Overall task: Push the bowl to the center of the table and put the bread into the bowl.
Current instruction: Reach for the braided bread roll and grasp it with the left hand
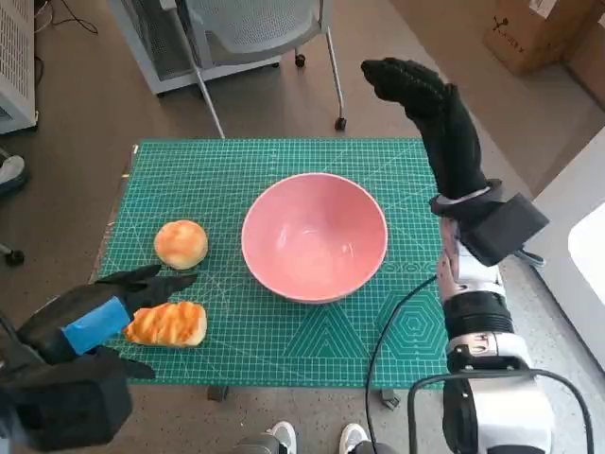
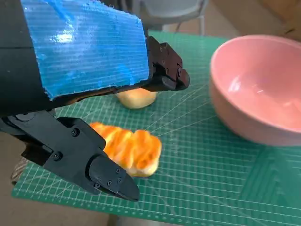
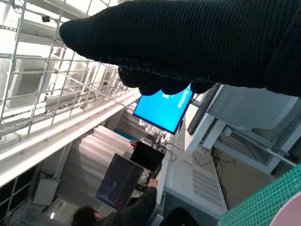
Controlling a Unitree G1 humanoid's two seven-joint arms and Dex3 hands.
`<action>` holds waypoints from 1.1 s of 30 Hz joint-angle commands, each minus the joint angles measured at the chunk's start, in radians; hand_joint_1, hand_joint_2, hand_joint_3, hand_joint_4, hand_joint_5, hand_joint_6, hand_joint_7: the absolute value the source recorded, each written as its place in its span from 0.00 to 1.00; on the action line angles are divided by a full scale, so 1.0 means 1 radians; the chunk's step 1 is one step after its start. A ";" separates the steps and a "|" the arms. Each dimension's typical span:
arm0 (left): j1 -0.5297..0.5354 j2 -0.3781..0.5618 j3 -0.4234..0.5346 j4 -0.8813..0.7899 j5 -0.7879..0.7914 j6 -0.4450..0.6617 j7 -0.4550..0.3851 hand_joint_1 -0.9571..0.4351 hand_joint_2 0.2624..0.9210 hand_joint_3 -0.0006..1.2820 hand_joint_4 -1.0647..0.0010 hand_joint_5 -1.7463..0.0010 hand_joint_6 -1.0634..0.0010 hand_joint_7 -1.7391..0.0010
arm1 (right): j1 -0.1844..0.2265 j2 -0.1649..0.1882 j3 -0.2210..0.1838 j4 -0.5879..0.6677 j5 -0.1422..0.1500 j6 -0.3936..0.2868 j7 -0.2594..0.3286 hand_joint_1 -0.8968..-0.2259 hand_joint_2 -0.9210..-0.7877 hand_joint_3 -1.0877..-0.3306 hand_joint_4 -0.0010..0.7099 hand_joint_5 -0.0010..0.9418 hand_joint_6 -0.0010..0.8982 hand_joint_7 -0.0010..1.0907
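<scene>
At lower left of the frame, my spread left hand (image 1: 99, 317) straddles the striped oblong bread (image 1: 166, 323); closing off-centre could squirt it off the bench (image 1: 284, 156).

No legible text, label, brand or number appears. The cardboard box (image 1: 541, 33) beyond the right hand (image 1: 437, 113) bears dark print and a white label, both too small to read.

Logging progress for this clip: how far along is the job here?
Done: the pink bowl sits about mid-mat. In hand: the left robot hand, fingers apart, is at the long striped bread but has not closed on it. Left: both that and the round bun are outside the empty bowl. The right robot hand is raised, holding nothing.
</scene>
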 commanded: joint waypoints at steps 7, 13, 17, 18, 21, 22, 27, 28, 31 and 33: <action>-0.034 -0.032 -0.156 0.141 0.167 -0.090 0.110 0.59 0.67 0.01 0.74 0.99 0.62 0.99 | 0.011 -0.001 -0.007 0.005 0.015 0.021 0.025 0.37 0.00 0.60 0.28 0.01 0.42 0.02; -0.057 -0.057 -0.218 0.218 0.244 -0.132 0.155 0.58 0.69 0.01 0.72 0.99 0.60 0.99 | 0.012 0.001 -0.006 0.003 0.020 0.025 0.027 0.38 0.00 0.60 0.28 0.00 0.42 0.02; -0.077 -0.077 -0.256 0.273 0.288 -0.152 0.186 0.60 0.72 0.01 0.70 0.99 0.58 0.99 | 0.013 0.001 -0.006 0.002 0.022 0.026 0.029 0.38 0.00 0.60 0.28 0.00 0.42 0.01; -0.081 -0.082 -0.262 0.285 0.296 -0.157 0.192 0.61 0.72 0.01 0.69 0.99 0.57 0.99 | 0.013 0.002 -0.005 0.002 0.022 0.026 0.030 0.38 0.00 0.60 0.28 0.00 0.42 0.01; -0.098 -0.099 -0.292 0.330 0.332 -0.168 0.212 0.64 0.75 0.01 0.66 0.99 0.55 0.98 | 0.015 0.003 -0.005 0.000 0.024 0.024 0.032 0.38 0.00 0.60 0.28 0.00 0.42 0.01; -0.102 -0.102 -0.297 0.340 0.341 -0.171 0.216 0.65 0.77 0.02 0.64 0.98 0.53 0.98 | 0.015 0.003 -0.004 0.000 0.025 0.024 0.033 0.39 0.00 0.60 0.28 0.00 0.42 0.01; -0.114 -0.109 -0.317 0.362 0.376 -0.178 0.213 0.71 0.83 0.02 0.55 0.98 0.46 0.98 | 0.016 0.003 -0.005 0.001 0.031 0.024 0.040 0.39 0.00 0.60 0.28 0.00 0.42 0.01; -0.115 -0.110 -0.318 0.365 0.380 -0.179 0.210 0.72 0.86 0.02 0.51 0.98 0.43 0.97 | 0.016 0.003 -0.005 0.001 0.032 0.024 0.041 0.39 0.00 0.60 0.28 0.00 0.42 0.01; -0.118 -0.111 -0.316 0.368 0.381 -0.182 0.199 0.75 0.92 0.02 0.43 0.98 0.36 0.97 | 0.016 0.001 -0.008 0.003 0.037 0.025 0.047 0.39 0.00 0.60 0.28 0.00 0.42 0.01; -0.117 -0.111 -0.314 0.369 0.378 -0.185 0.195 0.76 0.96 0.03 0.35 0.97 0.31 0.96 | 0.017 0.001 -0.009 0.005 0.039 0.025 0.049 0.39 0.00 0.61 0.28 0.00 0.42 0.01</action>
